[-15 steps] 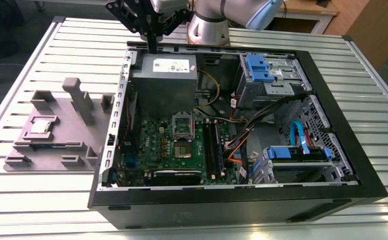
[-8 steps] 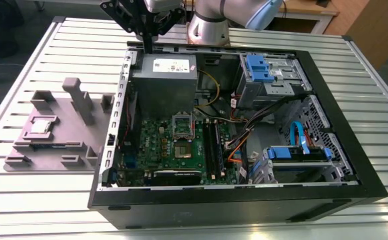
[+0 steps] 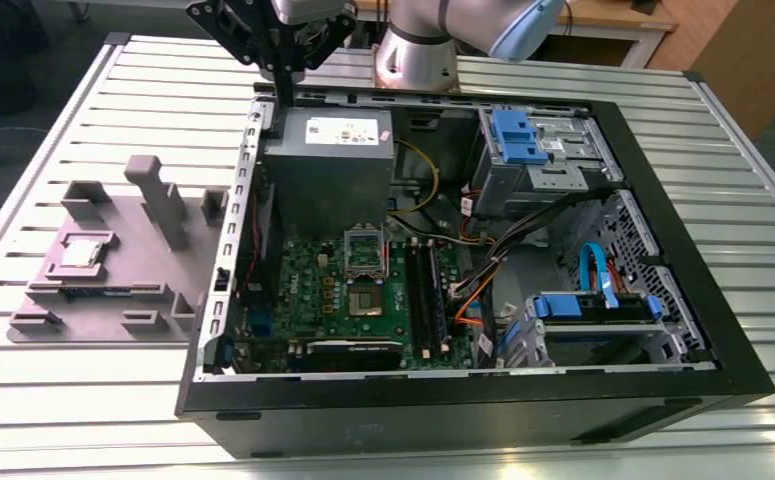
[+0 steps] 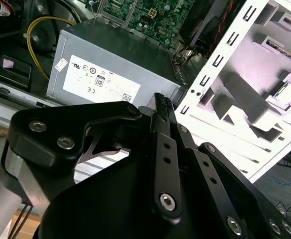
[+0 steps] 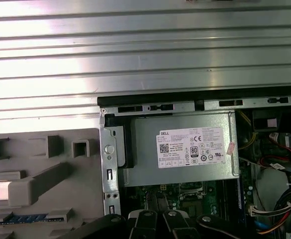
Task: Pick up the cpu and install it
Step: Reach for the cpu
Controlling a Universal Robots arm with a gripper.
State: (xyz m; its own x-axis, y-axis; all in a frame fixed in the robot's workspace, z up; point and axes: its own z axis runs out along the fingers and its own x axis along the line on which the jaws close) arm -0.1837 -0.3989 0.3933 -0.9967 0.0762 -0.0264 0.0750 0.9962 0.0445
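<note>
The cpu [image 3: 83,251] is a small silvery-white square chip lying in a recess of the grey fixture tray [image 3: 134,310] at the exterior view's left, outside the case. It also shows on the tray in both wrist views [image 4: 287,94] [image 5: 6,190]. My gripper [image 3: 284,100] hangs above the far left corner of the open computer case, over the power supply's edge and well away from the cpu. Its black fingers [image 5: 150,201] stand together, shut with nothing between them. The metal-framed socket [image 3: 364,298] sits on the green motherboard with its frame [image 3: 364,250] lifted.
A grey power-supply box [image 3: 327,160] fills the case's far left. Blue drive cages [image 3: 521,135] and cables [image 3: 601,275] occupy the exterior view's right side. A blue memory stick [image 3: 94,293] lies in the tray. Upright grey posts [image 3: 160,205] rise beside the cpu.
</note>
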